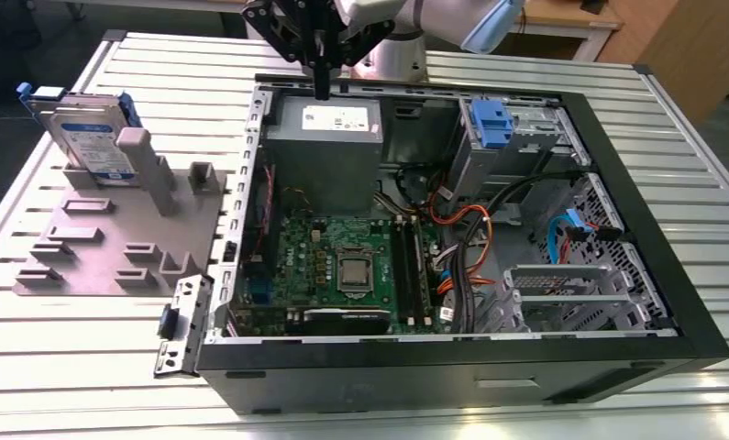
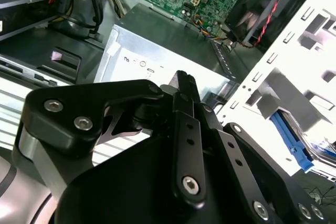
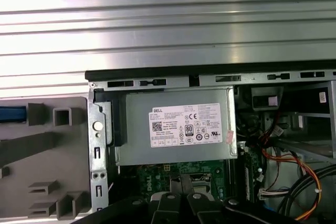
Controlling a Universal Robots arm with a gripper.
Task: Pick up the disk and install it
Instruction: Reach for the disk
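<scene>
Nearest the lens in the second wrist view, the pincer has its fingers drawn together with nothing between them. In the exterior view it hangs over the rear rim of the open computer case, above the power supply. The disk stands on edge in the grey fixture on the bench, well apart at the exterior view's left.

Assessment: the grasp requires parted fingers, squared to the disk's flat faces. Fixture posts crowd its lower edge, overhead room is free, and the case wall lies between.
</scene>
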